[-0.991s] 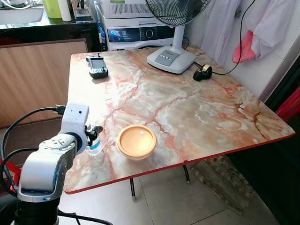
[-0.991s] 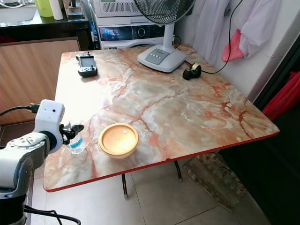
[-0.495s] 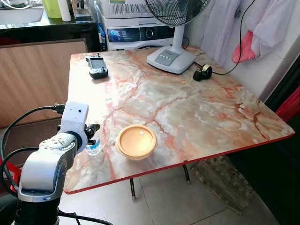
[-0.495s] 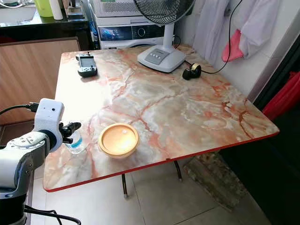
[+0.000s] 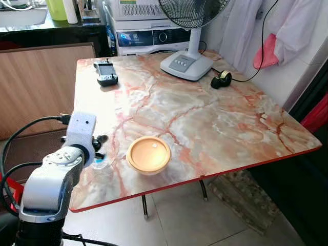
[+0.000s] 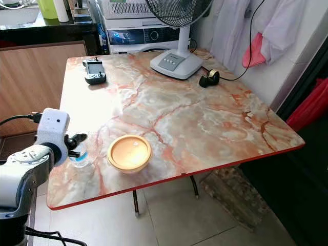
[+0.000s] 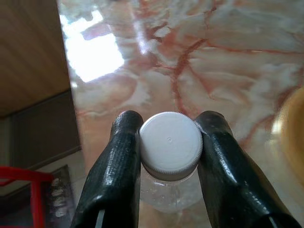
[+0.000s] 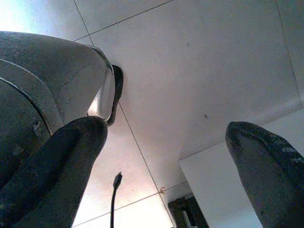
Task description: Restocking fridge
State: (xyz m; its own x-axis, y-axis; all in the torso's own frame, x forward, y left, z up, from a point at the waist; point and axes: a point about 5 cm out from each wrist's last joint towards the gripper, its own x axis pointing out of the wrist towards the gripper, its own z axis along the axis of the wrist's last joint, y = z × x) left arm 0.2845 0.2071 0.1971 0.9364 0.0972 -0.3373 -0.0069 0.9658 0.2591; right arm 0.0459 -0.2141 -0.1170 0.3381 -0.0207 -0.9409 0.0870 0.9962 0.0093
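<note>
A small clear water bottle (image 7: 170, 142) with a white cap stands upright at the near left of the marble table (image 5: 215, 118). My left gripper (image 5: 98, 146) is shut on the water bottle, one black finger (image 7: 116, 161) on each side of the cap. The same bottle (image 6: 79, 160) sits just left of a round tan bowl (image 5: 148, 154). Whether its base touches the tabletop I cannot tell. My right gripper (image 8: 166, 171) hangs open over pale floor tiles, with nothing between its fingers.
A fan base (image 5: 187, 64) and a black tape dispenser (image 5: 221, 79) stand at the table's far side, a handheld device (image 5: 106, 73) at the far left corner. A wooden panel (image 5: 36, 87) flanks the table's left. A washing machine (image 5: 154, 38) stands behind.
My left gripper and the bottle have shifted slightly left, toward the table's left edge. The bowl and the other things have stayed put.
</note>
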